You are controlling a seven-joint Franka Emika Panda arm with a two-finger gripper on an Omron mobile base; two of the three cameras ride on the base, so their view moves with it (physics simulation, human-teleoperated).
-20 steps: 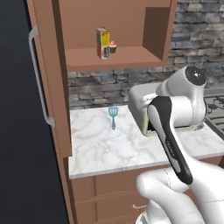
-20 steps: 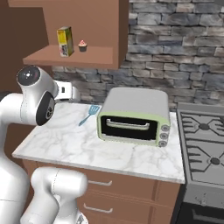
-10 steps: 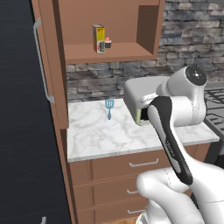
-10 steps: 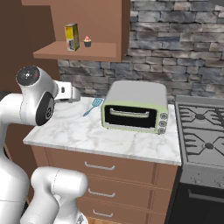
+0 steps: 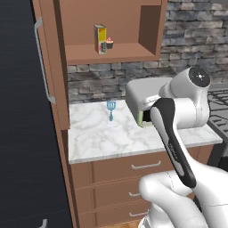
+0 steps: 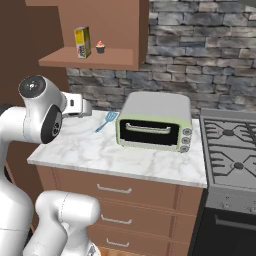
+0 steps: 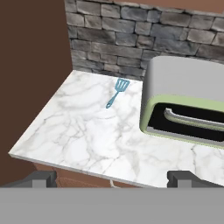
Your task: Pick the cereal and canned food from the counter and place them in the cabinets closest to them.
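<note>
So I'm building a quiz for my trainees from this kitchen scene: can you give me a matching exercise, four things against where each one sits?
Things:
1. cereal
2. blue spatula
3. toaster oven
4. cupcake

Places:
A. flat on the counter, near the stone wall
B. on the open cabinet shelf, near its middle
C. on the counter, next to the stovetop
D. on the cabinet shelf, just right of the yellow box

Pairs: 1-B, 2-A, 3-C, 4-D
</note>
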